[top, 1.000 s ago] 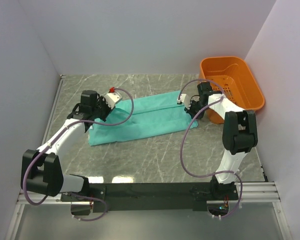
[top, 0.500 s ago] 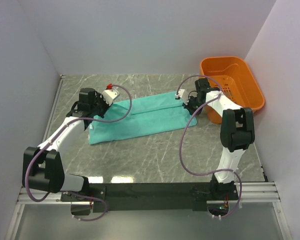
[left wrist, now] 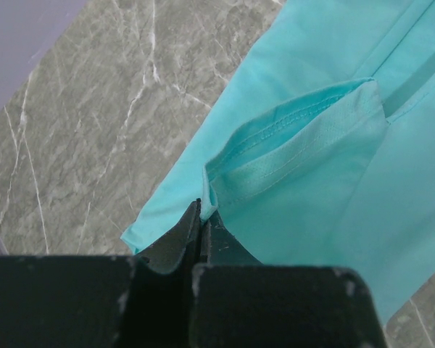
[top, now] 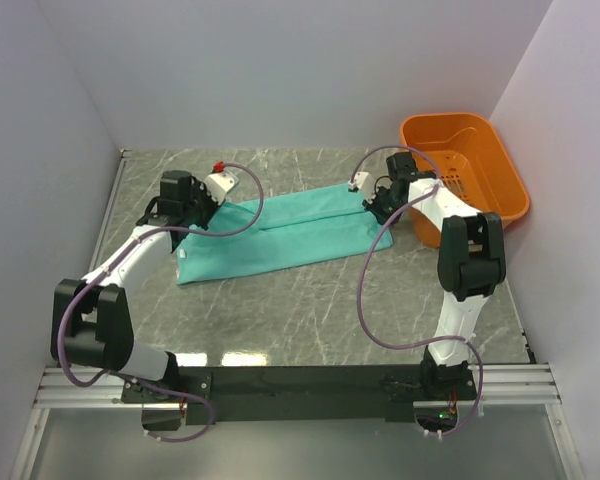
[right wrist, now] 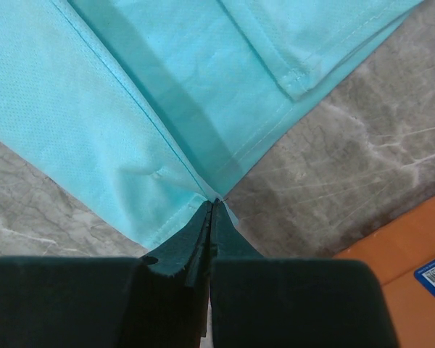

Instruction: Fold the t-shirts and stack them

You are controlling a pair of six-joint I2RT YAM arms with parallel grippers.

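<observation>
A teal t-shirt (top: 280,235) lies as a long folded strip across the middle of the marble table. My left gripper (top: 200,208) is over the strip's left end. In the left wrist view that gripper (left wrist: 204,212) is shut on a hemmed edge of the t-shirt (left wrist: 312,181), lifting a flap. My right gripper (top: 377,205) is at the strip's right end, close to the basket. In the right wrist view this gripper (right wrist: 213,205) is shut on a hem corner of the t-shirt (right wrist: 130,94).
An orange plastic basket (top: 511,177) stands at the back right, just beyond the right gripper, and its orange wall (right wrist: 420,239) shows in the right wrist view. White walls close in the table on the left, back and right.
Both grippers have moved toward the far side of the table, each still gripping its end of the t-shirt. The cloth's held edges have been drawn back with them.
</observation>
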